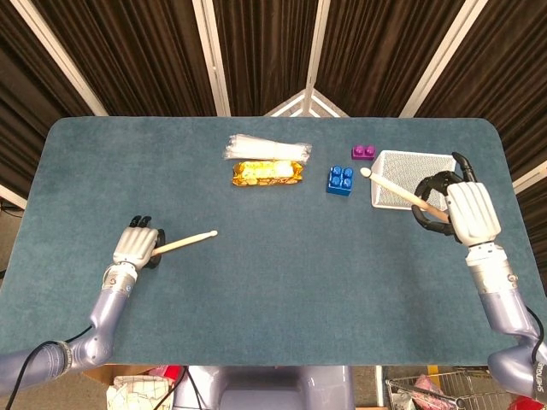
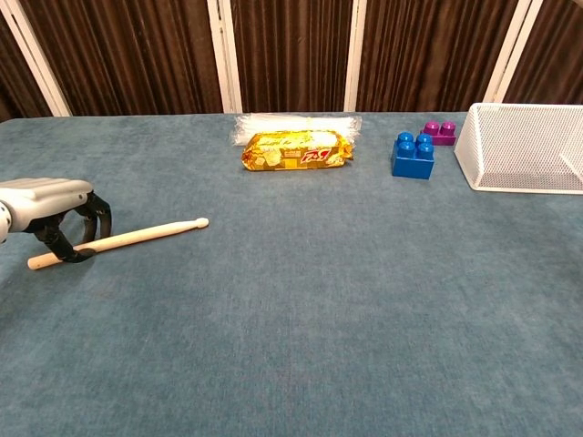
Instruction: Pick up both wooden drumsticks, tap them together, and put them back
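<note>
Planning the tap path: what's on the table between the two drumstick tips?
Head view: mostly bare cloth between the left drumstick tip and the right drumstick tip. The blue block sits just short of the right tip, about on that line.

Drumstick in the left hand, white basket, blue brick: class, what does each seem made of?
Drumstick: pale unpainted wood by its tan colour, finish unclear. White basket: probably coated wire mesh, since a fine grid shows through. Blue brick: likely moulded plastic, with a uniform bright colour and round studs.
</note>
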`<state>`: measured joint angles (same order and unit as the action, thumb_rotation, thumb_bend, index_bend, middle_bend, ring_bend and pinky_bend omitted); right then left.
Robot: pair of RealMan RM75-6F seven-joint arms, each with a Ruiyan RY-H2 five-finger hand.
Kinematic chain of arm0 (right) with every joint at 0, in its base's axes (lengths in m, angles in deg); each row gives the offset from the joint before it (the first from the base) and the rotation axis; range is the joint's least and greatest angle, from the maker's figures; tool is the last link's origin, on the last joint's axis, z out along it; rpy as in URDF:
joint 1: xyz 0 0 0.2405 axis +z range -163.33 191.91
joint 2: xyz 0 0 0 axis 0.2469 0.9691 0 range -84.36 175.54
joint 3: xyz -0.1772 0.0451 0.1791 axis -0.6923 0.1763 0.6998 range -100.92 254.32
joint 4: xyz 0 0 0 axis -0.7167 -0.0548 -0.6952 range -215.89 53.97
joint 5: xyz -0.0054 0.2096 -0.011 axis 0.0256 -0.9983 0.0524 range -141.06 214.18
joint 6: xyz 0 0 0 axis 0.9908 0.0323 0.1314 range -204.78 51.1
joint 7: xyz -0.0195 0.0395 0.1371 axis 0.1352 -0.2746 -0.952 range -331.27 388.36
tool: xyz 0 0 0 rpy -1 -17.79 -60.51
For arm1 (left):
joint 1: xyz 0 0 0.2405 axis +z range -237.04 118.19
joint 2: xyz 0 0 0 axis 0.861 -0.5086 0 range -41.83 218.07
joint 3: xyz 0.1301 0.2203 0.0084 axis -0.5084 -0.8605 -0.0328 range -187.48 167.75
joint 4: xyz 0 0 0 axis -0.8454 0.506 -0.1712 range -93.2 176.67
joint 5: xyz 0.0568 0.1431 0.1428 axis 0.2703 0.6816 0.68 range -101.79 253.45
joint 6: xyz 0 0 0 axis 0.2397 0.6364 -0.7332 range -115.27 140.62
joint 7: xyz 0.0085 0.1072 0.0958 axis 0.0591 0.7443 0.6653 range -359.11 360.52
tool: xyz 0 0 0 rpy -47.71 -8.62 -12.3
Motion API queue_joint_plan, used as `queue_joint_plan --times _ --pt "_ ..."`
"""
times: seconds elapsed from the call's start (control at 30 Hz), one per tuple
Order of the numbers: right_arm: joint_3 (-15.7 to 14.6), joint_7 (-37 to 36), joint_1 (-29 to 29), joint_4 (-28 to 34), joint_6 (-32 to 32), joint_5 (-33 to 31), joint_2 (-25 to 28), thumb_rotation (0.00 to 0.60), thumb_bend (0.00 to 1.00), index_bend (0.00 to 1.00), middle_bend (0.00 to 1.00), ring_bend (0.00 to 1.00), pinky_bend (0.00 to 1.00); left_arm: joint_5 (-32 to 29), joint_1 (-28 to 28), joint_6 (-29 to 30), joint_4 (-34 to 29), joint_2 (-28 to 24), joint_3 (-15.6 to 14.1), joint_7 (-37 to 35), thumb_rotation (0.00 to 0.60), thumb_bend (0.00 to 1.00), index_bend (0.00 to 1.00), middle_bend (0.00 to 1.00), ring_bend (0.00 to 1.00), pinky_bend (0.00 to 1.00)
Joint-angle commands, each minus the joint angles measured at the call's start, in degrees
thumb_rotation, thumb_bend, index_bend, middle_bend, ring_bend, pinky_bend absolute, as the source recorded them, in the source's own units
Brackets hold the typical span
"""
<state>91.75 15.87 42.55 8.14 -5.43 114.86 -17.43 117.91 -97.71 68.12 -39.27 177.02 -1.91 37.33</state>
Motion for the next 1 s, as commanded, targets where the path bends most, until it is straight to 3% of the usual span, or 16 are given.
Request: queue_joint_plan --times 0.03,0.23,0.7,1.0 --pt "-0.03 -0.21 0.13 -0.47 -0.19 0.14 -0.2 0.6 0.46 0.67 0.6 0.37 0.0 -0.89 -0.4 0.2 -0.59 -0.26 -0.38 1.06 0.6 0.53 0.44 0.47 0.08 0.0" --pt "0.1 -0.25 0.2 -0.83 -0.03 0.35 -0.44 0.6 0.46 0.67 0.6 0.38 0.0 -1.43 -1.07 1.4 -1.69 -0.14 -0.58 2.32 0.6 0.53 0.5 0.51 0.08 0.0" --pt "0.06 -0.65 -0.28 -1.95 0.37 0.43 -0.47 0.6 0.46 0.67 0.6 0.38 0.0 -2.82 -1.87 3.77 -2.02 0.32 -1.3 4.96 0.6 0.56 0.55 0.55 0.1 0.0" --pt "0.43 0.69 0.35 -1.17 0.03 0.16 -1.06 0.6 0.46 0.67 0.6 0.38 0.0 3.2 -0.73 7.83 -4.62 -2.24 -0.37 1.12 0.6 0.58 0.56 0.55 0.11 0.0"
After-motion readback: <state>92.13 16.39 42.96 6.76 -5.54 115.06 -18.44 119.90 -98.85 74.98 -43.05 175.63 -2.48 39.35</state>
